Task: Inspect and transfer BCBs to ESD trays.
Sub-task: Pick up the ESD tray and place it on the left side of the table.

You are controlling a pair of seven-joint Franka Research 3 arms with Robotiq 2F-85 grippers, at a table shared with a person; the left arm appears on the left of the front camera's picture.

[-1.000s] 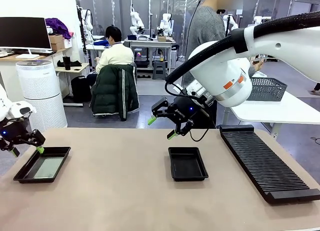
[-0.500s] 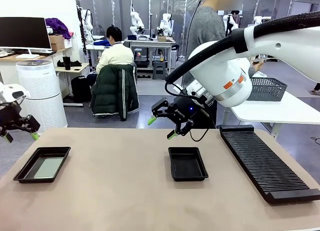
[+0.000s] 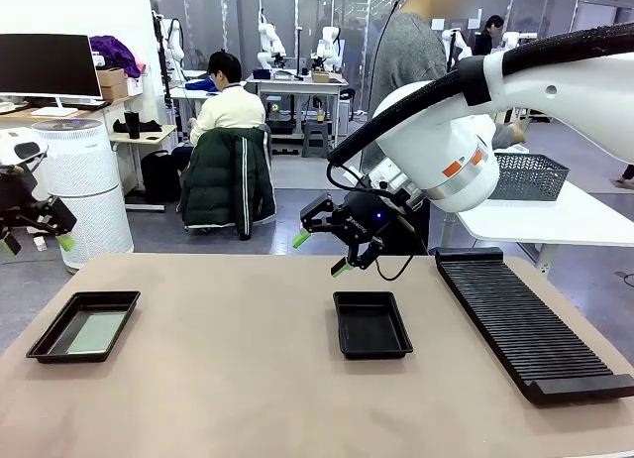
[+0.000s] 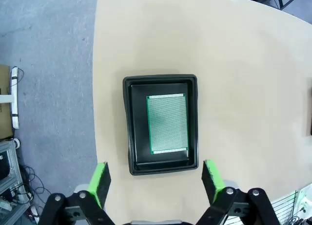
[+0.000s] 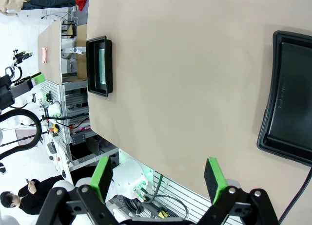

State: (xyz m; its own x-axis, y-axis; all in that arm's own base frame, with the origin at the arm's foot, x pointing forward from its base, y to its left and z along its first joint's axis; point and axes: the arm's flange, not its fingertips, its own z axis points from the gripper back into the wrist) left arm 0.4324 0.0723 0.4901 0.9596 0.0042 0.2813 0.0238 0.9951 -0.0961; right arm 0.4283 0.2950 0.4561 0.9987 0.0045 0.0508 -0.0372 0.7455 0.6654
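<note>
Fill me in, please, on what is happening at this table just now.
Nothing is being held at the moment. One green rectangular circuit board lies flat in the shallow black plastic tray at the left end of the beige table. The left gripper hangs open well above that tray. The right gripper hovers open near the identical second tray at mid-table, which is empty. A long black ribbed rack lies on the right.

Open-plan lab or workshop: beyond the tan table (image 3: 238, 379) stand a desk monitor (image 3: 50, 66), a white air purifier (image 3: 77, 175) and a person seated (image 3: 230, 111) at a workbench.
</note>
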